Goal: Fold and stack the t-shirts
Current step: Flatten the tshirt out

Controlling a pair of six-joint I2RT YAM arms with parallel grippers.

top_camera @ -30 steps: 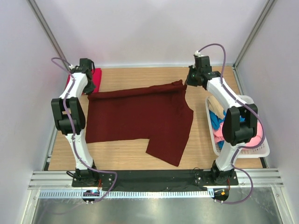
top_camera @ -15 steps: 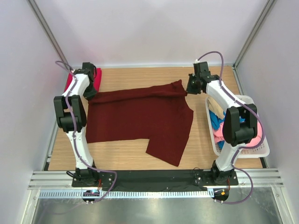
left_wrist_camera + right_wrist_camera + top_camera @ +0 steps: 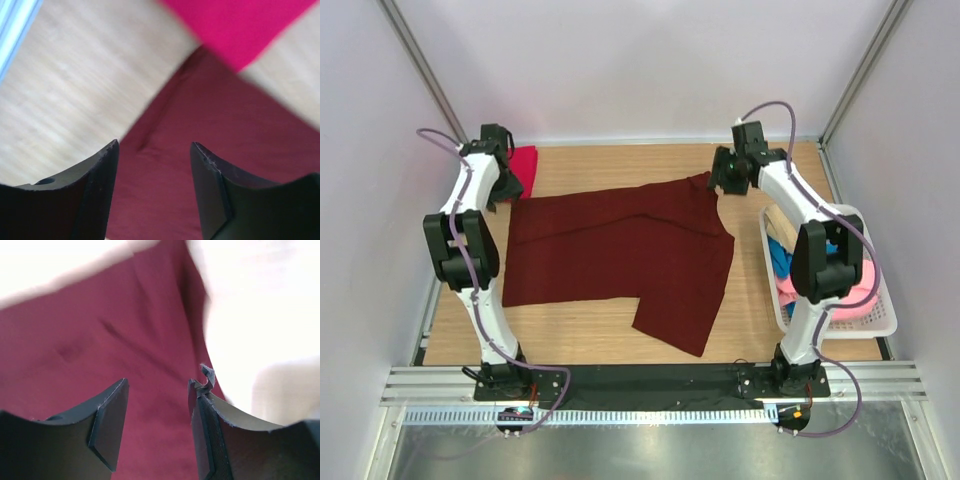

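Maroon shirt (image 3: pixel 620 250) lies flat mid-table, long axis running left to right. Left gripper (image 3: pixel 154 145) sits above its far-left corner, right gripper (image 3: pixel 157 382) above its far-right corner. Both jaws parted, holding nothing. Each arm is nearest its own corner.

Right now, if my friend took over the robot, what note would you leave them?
Left gripper: open, holding nothing, over the maroon shirt's far left corner.
Right gripper: open, empty, over its far right corner.
The maroon shirt lies on the table, folded in half.
The red shirt sits at the table's far left corner.
Pink cloth and blue cloth wait in the basket.
Left to do: finish folding the maroon one, stack it, then the basket's.
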